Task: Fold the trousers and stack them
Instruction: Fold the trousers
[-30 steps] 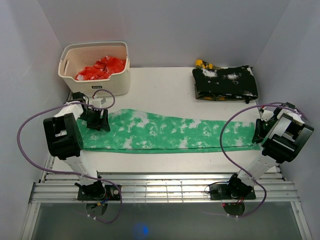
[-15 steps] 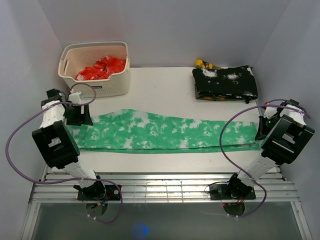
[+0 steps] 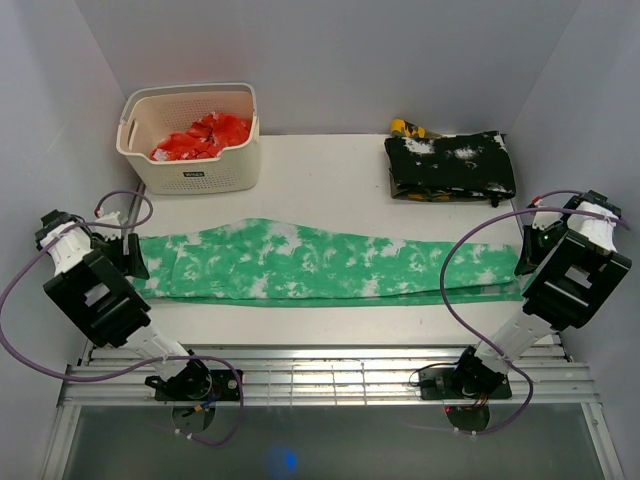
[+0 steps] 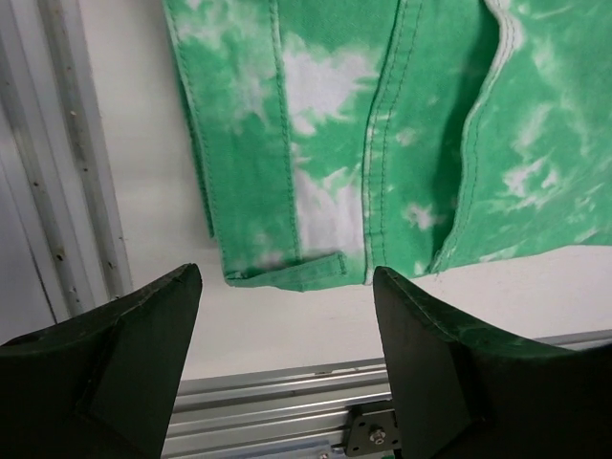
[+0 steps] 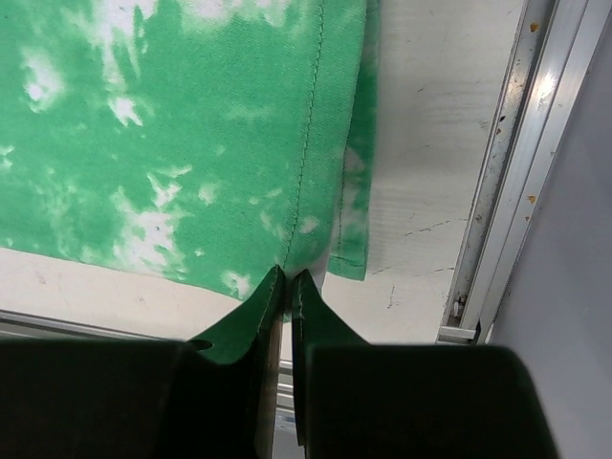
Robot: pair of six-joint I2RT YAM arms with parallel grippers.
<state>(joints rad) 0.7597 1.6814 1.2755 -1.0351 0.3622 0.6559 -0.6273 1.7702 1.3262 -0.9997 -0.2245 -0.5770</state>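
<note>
from above, we see the trousers lying flat, stretched from the counter's left edge to its right edge. a basket with a red cloth stands in the far left corner, and a black speckled garment lies in the far right corner.

in the left wrist view, the left gripper has its fingers wide apart, just short of the trousers' end.

in the right wrist view, the right gripper is pinched together on the trousers' hem corner.
</note>
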